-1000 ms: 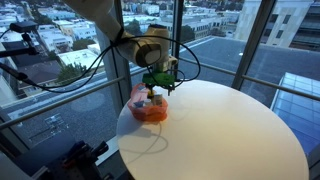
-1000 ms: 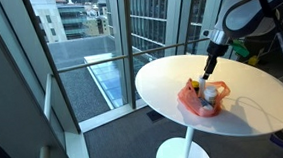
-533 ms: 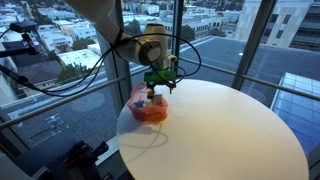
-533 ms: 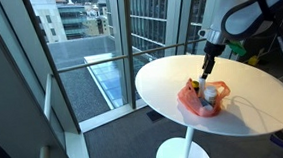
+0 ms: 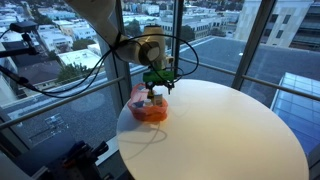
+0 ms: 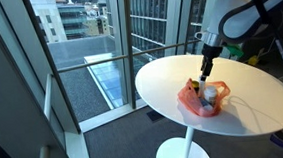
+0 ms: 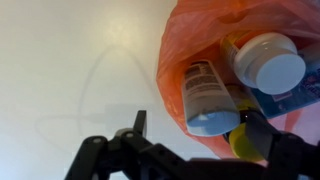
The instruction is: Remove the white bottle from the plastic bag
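An orange plastic bag (image 5: 150,112) lies on the round white table (image 5: 235,135), near its edge by the window; it also shows in the exterior view (image 6: 201,102). In the wrist view the bag (image 7: 190,30) is open. A white bottle (image 7: 205,92) with a printed label lies in its mouth, beside a round white cap (image 7: 268,62) and something yellow (image 7: 240,145). My gripper (image 7: 195,128) is open and empty just above the bag, with its fingers either side of the white bottle's end. The gripper shows in both exterior views (image 5: 157,88) (image 6: 206,74).
Glass window walls with a railing (image 6: 130,55) stand close behind the table's edge. Black cables (image 5: 185,60) loop round the wrist. A cable's shadow lies on the table next to the bag (image 6: 233,103). Green and dark parts of the gripper show above the table.
The gripper has shifted only slightly over the bag. The bag and its contents have not moved.
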Tool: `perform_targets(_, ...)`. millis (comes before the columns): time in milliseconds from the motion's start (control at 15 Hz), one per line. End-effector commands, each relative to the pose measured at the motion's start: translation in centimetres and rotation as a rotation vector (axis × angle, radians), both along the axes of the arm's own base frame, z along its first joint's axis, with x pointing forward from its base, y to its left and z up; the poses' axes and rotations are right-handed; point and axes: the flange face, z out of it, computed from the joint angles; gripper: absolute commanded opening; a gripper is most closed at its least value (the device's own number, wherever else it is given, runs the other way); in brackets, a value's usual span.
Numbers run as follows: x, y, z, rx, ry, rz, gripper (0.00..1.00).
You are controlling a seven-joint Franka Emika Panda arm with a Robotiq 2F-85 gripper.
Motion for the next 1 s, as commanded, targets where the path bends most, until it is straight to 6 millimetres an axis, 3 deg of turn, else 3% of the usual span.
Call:
perform_targets(0,1.0,0.1,-0.3,-0.017,0.016,-0.01,1.0)
perform_targets(133,1.2,0.1,-0.6,-0.017,0.021,-0.01,1.0)
perform_targets(200,1.3,0.0,-0.8,-0.017,0.024,-0.011,0.75)
perform_targets(333,1.4,0.0,-1.0,-0.018,0.025,-0.014,0.66)
perform_targets(600,1.6,0.0,-1.1,-0.017,0.03,-0.014,0.32)
perform_targets(933,1.1,-0.3,0.9,-0.002,0.012,-0.012,0.28)
